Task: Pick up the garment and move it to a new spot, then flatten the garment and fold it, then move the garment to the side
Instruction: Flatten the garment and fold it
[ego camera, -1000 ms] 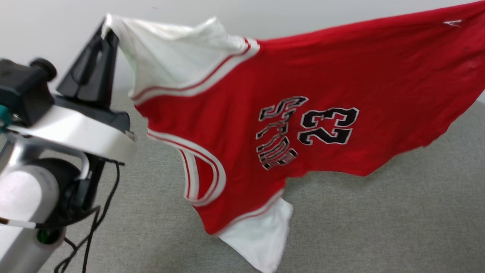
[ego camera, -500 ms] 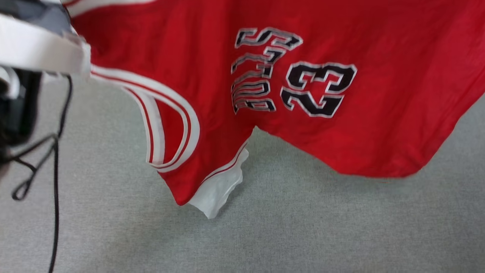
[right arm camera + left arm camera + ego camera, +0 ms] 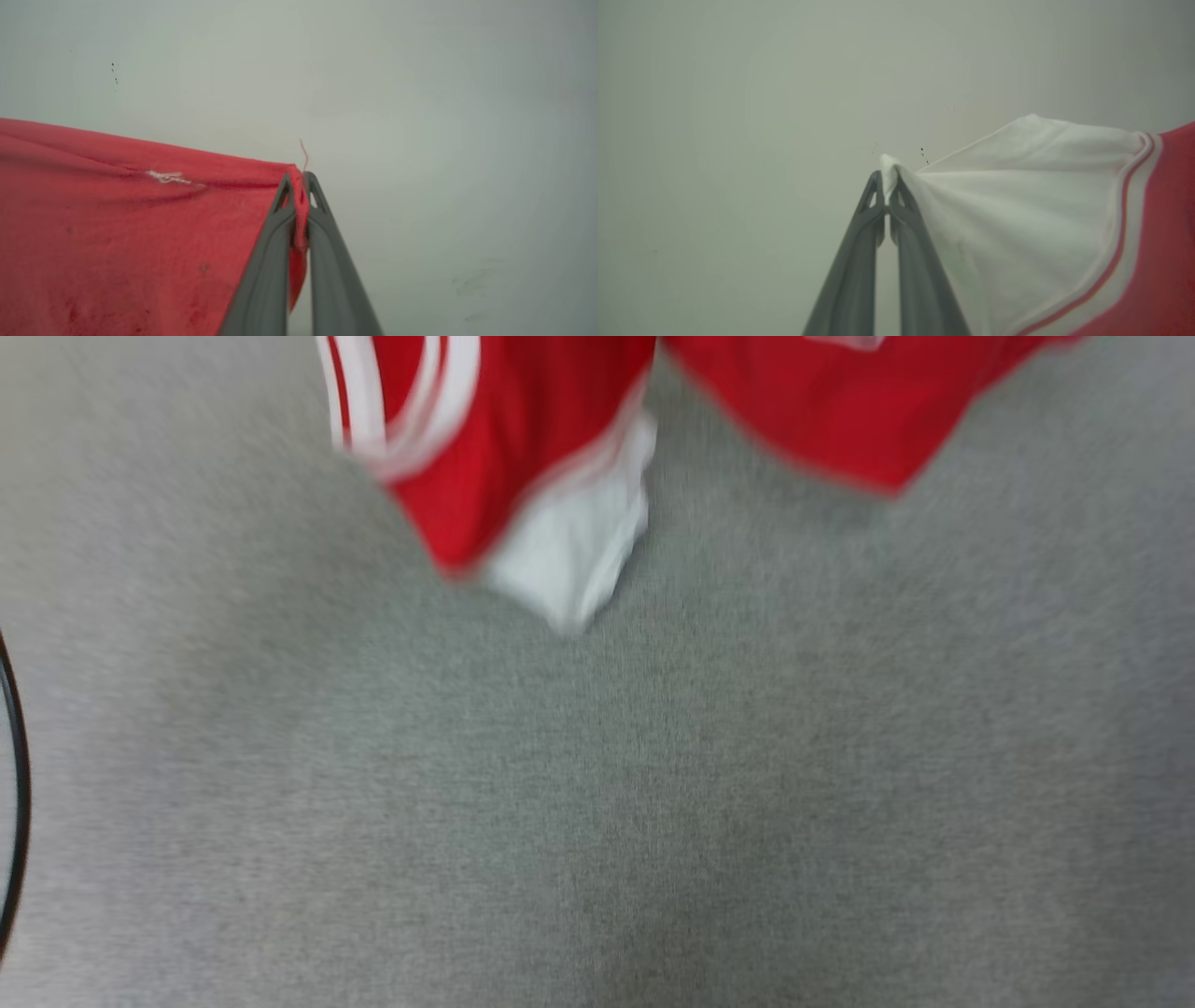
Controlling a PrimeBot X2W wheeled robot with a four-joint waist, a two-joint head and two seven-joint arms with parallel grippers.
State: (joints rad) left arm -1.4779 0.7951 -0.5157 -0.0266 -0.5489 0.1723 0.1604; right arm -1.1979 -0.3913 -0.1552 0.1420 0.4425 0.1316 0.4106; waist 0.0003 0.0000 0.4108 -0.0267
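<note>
At the tips of the left gripper, in the left wrist view, the two dark fingers are pressed together on a pinch of white cloth, the edge of one short sleeve of the garment. From that pinch the sleeve fans out to the right and downward, ending in red-and-white striped trim with the red body beyond it, all in front of a pale wall. The right gripper is likewise clamped, its fingers closed on a red corner of the same cloth. A loose thread stands up just above its tips, and the red fabric stretches away to the left of that view, carrying a small white stitched mark. In the blurred head view the lower part of the garment hangs down from the top edge. A curved band of striped neckline trim sits at the left, a second white sleeve dangles lowest near the middle, and a red flap lies to the right. Beneath it spreads a grey fabric surface; whether the dangling sleeve touches it cannot be told. A thin black cable curves along the left border.
</note>
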